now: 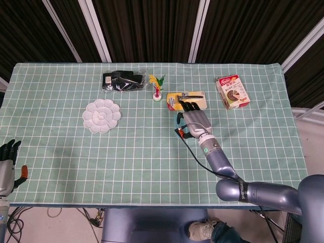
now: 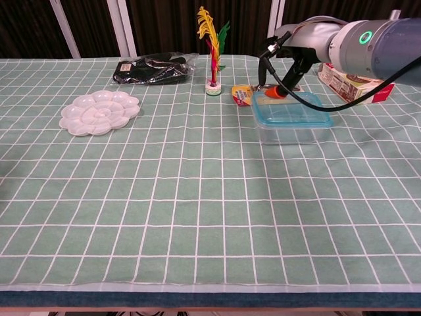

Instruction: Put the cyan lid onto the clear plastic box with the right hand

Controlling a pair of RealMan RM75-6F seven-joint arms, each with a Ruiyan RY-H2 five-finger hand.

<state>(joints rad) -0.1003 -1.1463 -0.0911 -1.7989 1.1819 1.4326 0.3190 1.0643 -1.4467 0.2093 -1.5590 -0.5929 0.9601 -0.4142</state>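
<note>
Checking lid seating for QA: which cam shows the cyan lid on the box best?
Chest view. The cyan lid lies mostly visible on the clear plastic box, with the right hand raised above its far edge. In the head view the same hand covers nearly all of it; only a cyan sliver shows.

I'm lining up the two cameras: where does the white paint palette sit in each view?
Head view: the white paint palette lies left of centre, in front of the black packet.
Chest view: the palette sits upper left, in front of that packet.
Shared landmark: the feather shuttlecock, standing right of the packet.
</note>
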